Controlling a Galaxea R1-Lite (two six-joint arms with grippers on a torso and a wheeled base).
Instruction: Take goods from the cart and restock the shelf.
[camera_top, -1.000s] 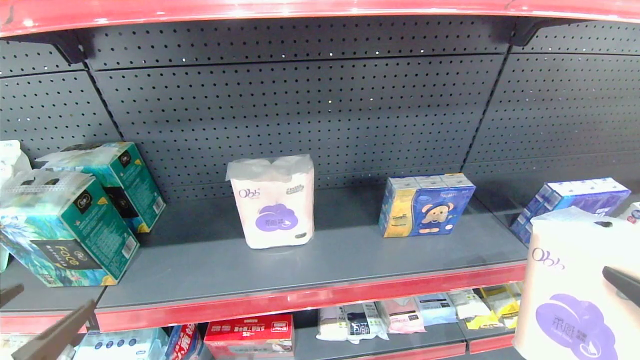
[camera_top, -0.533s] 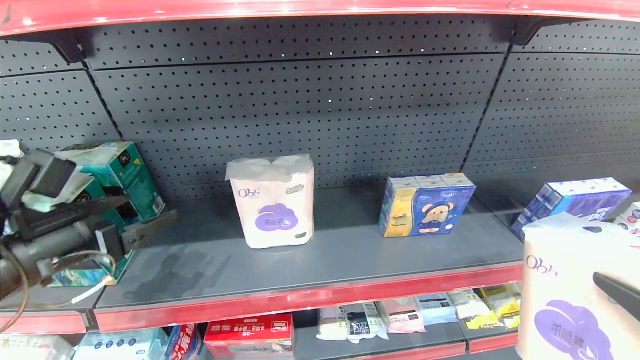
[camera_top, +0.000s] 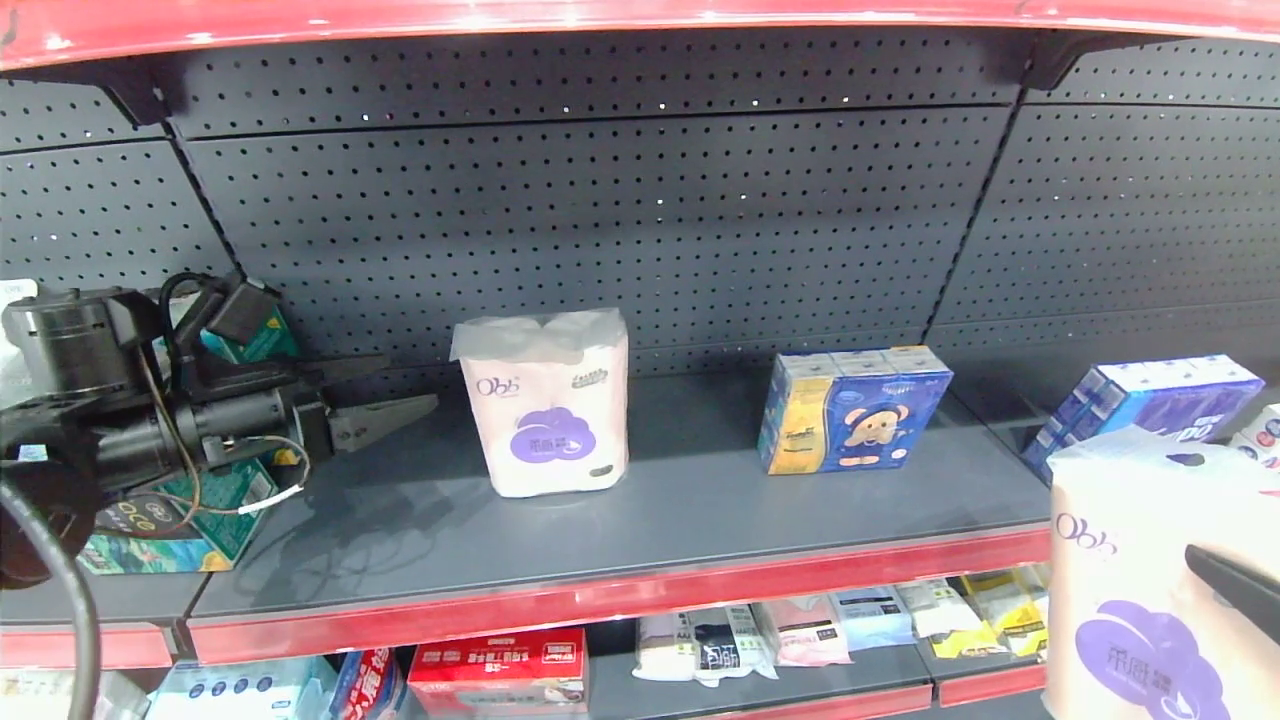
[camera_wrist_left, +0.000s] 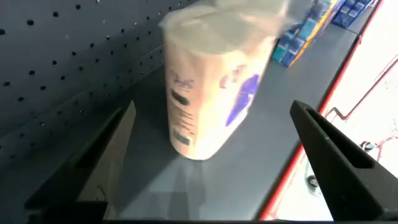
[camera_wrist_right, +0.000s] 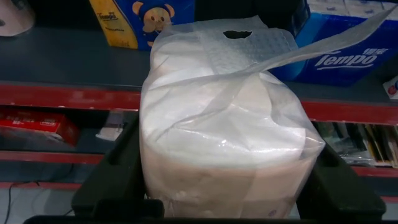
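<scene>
A white toilet-roll pack with a purple print (camera_top: 548, 405) stands upright in the middle of the grey shelf (camera_top: 700, 500). My left gripper (camera_top: 412, 382) hovers over the shelf just left of that pack, open and empty. The left wrist view has the pack (camera_wrist_left: 217, 81) ahead, between the spread fingers (camera_wrist_left: 336, 162). A second pack of the same kind (camera_top: 1150, 590) hangs in front of the shelf at the lower right. My right gripper (camera_wrist_right: 225, 140) is shut on this pack (camera_wrist_right: 224, 124), its dark fingers (camera_wrist_right: 118, 168) pressing both sides. One finger (camera_top: 1235, 585) shows across its front.
Teal tissue boxes (camera_top: 160, 520) sit at the shelf's left end, partly behind my left arm. A blue bear-print tissue pack (camera_top: 850, 410) and a blue pack (camera_top: 1150, 400) stand to the right. The red shelf lip (camera_top: 600, 600) runs along the front, above a stocked lower shelf (camera_top: 800, 630).
My left arm has come in from the left and swung right over the shelf, ending beside the standing pack. The right gripper with its pack has barely moved.
</scene>
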